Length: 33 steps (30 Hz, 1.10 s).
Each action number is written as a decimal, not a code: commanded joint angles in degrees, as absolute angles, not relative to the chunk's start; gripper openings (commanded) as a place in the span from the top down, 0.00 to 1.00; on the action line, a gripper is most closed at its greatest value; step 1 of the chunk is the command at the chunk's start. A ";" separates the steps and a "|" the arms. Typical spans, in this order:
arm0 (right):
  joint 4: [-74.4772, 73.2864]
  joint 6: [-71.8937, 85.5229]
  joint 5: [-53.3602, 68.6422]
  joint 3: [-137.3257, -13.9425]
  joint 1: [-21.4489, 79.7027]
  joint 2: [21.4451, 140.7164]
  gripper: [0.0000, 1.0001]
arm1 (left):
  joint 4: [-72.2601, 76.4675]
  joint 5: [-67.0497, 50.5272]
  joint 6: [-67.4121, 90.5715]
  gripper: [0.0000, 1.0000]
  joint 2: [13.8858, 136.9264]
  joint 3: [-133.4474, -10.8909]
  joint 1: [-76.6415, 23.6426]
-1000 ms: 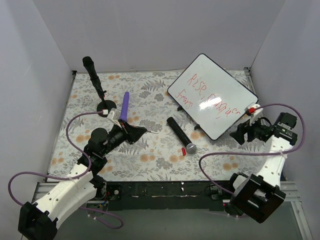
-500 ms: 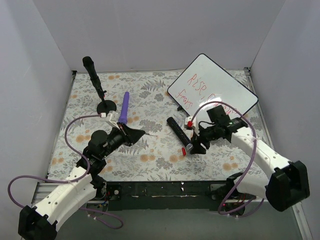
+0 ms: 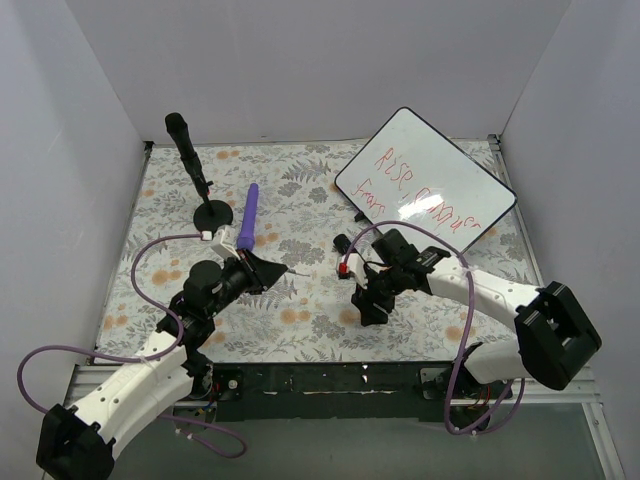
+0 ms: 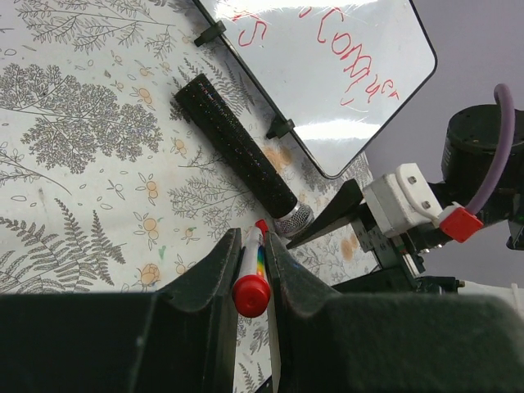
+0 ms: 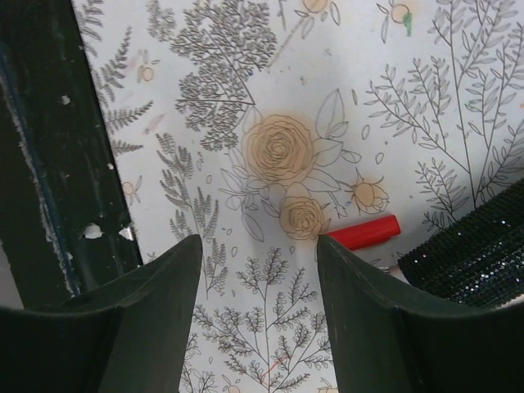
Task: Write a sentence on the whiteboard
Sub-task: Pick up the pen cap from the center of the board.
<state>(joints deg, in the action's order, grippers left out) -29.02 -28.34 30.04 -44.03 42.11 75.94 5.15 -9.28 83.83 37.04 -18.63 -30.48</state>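
Whiteboard (image 3: 445, 150) lies at the far right of the worktop (image 3: 300, 190), turned aslant, its long axis running far-left to near-right, with the red sentence (image 3: 405, 172) across it. It sits beyond and right of the left hand (image 4: 250, 246), which is clamped on a marker (image 4: 251, 286) aimed that way. The right hand (image 5: 258, 246) is nearer and hangs open over a red cap (image 5: 364, 232).

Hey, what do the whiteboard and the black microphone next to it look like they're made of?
Whiteboard: glossy coated white surface, it mirrors a bright glare; thin black rim, probably plastic. Microphone: black glitter-flecked body, maybe textured plastic; silvery mesh head, likely metal.
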 commanded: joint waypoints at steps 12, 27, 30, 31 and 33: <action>-26.98 -24.96 16.44 -44.91 42.63 80.51 0.32 | 5.71 -8.09 82.27 1.00 35.86 -18.02 -30.32; -24.08 -18.37 14.42 -47.55 42.54 86.22 0.36 | 6.15 -7.74 82.27 1.00 35.60 -17.93 -30.32; -23.30 -18.19 12.92 -47.29 42.80 86.66 0.39 | 6.33 -7.65 82.09 1.00 35.77 -17.84 -30.23; -23.12 -18.11 12.31 -47.29 42.80 86.83 0.39 | 6.42 -7.65 82.18 1.00 35.86 -17.84 -30.23; -23.12 -18.37 11.95 -47.46 42.98 87.36 0.41 | 6.50 -7.65 82.00 1.00 36.30 -17.93 -30.32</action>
